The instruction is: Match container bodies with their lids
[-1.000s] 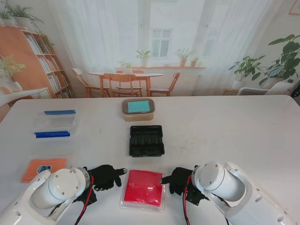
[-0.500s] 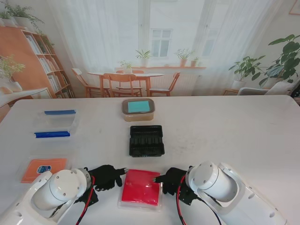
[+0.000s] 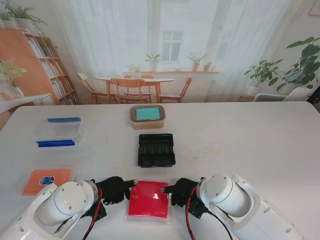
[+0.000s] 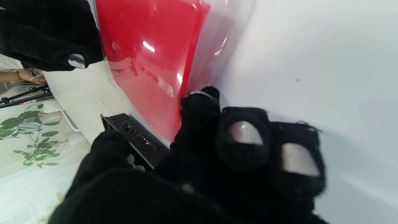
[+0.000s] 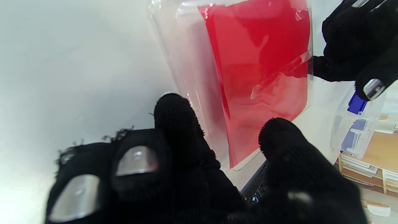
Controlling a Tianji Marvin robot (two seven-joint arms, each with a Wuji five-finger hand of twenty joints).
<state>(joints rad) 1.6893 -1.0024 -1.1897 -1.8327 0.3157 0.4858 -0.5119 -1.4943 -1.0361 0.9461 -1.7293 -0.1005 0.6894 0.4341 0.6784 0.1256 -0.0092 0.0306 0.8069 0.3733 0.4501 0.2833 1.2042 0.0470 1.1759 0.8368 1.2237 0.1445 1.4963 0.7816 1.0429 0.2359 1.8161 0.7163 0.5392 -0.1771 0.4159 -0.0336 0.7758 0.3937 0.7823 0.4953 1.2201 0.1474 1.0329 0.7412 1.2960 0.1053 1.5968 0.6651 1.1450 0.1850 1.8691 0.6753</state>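
On my table I count five container items. One red-lidded clear container (image 3: 148, 201). One black ribbed tray (image 3: 156, 149). One tan tub with a teal lid (image 3: 147, 116). One clear box with two blue clips (image 3: 59, 131). One flat orange lid (image 3: 46, 179). My hands: two, left hand (image 3: 113, 189) and right hand (image 3: 182, 191).

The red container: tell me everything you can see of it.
The red container is a flat, rectangular box of clear plastic with a glossy red panel on top and a clear rim around it. It lies flat on the white table, nearest to me, just nearer than the black tray. The left hand is at its left edge and the right hand at its right edge, fingertips against the rim; neither plainly grips it.
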